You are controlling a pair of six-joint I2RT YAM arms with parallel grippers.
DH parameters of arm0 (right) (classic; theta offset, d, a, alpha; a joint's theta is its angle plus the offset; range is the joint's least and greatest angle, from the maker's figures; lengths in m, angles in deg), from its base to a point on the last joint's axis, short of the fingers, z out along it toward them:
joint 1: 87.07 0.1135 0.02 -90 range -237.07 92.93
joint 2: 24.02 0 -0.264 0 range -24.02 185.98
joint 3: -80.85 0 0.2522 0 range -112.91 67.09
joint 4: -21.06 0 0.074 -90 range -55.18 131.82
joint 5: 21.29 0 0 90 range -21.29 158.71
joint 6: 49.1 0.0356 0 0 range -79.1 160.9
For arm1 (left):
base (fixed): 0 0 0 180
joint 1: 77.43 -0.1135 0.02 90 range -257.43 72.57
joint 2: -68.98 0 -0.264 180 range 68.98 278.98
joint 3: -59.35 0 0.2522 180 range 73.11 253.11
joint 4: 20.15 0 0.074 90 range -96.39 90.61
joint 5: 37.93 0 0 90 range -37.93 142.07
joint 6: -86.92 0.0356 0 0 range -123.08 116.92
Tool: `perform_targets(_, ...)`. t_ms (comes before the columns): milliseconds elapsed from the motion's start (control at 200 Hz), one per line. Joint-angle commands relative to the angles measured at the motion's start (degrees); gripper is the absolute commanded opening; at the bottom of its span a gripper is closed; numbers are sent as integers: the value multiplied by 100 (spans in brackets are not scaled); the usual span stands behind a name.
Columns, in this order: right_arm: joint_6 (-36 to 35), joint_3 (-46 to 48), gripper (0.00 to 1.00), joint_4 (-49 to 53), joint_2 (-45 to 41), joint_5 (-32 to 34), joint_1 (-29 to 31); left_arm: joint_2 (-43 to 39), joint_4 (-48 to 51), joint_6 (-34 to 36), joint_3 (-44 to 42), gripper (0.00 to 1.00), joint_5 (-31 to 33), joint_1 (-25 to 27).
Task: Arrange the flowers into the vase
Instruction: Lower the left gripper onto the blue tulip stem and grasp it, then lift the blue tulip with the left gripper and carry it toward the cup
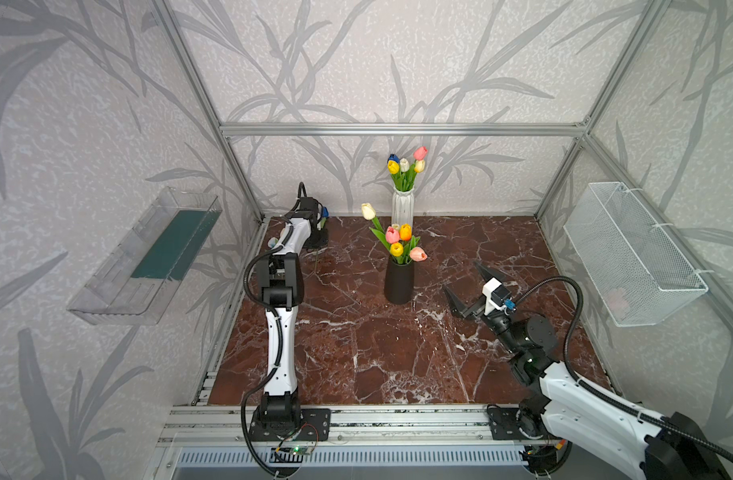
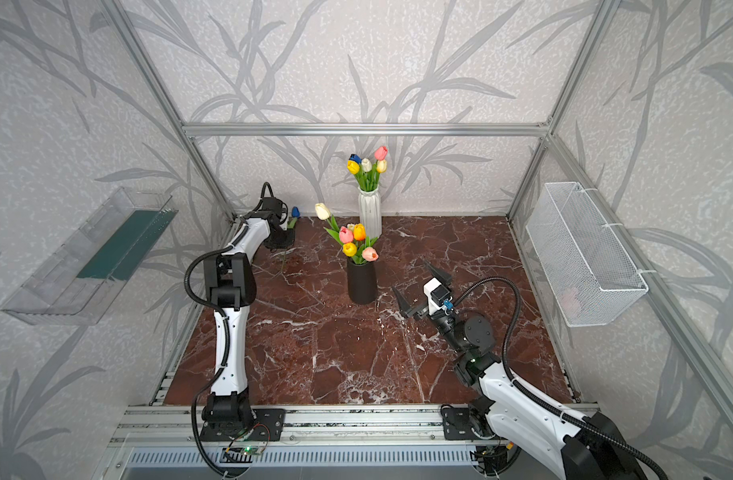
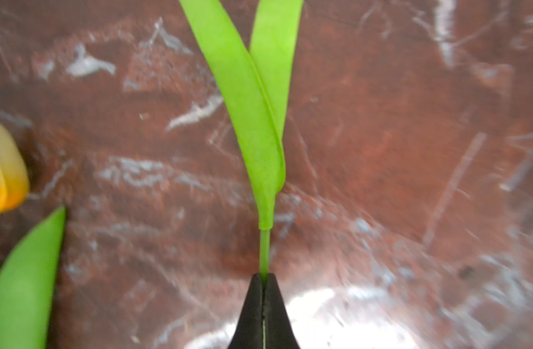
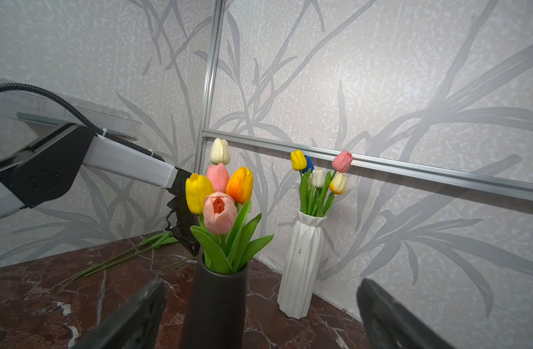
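- left wrist view shows the left gripper (image 3: 263, 281) pinched together on the thin green stem (image 3: 265, 247) of one flower, just below its leaves and low over the surface (image 3: 410, 121).
- in a top view that flower's blue head (image 1: 324, 212) sits at the back left corner, well apart from both vases.
- an orange-yellow head (image 3: 5, 169) beside it suggests a second loose flower, so we judge at least two are left to place.
- the black vase (image 1: 398, 282), mid-surface, holds at least five tulips (image 1: 400, 245): white, pink, orange, yellow and salmon.
- the white vase (image 1: 403, 208), against the back wall, holds five: yellow, blue, white, cream and pink.
- the right gripper (image 1: 460, 275) hangs near the black vase, jaws wide apart and empty.
- we judge the task mostly done, with one late flower just being picked up.
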Motion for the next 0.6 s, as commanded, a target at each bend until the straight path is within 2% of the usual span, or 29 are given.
perform_targets(0,71,-143,100,-54,-89,-92,23,-902,-847,-450,-794,0,-512,-4)
perform_targets(250,160,-138,99,-66,-41,-132,23,-2820,-2775,-1121,-3531,0,-1028,88)
perform_targets(435,152,-235,100,44,-6,-168,32,-4484,-4176,-1417,-5452,0,-1000,347)
perform_targets(525,216,-316,100,164,65,-180,32,-5292,-5120,-1549,-6326,0,-1117,447)
perform_targets(595,296,-346,99,119,157,-209,32,-5851,-5918,-1729,-6894,0,-1437,532)
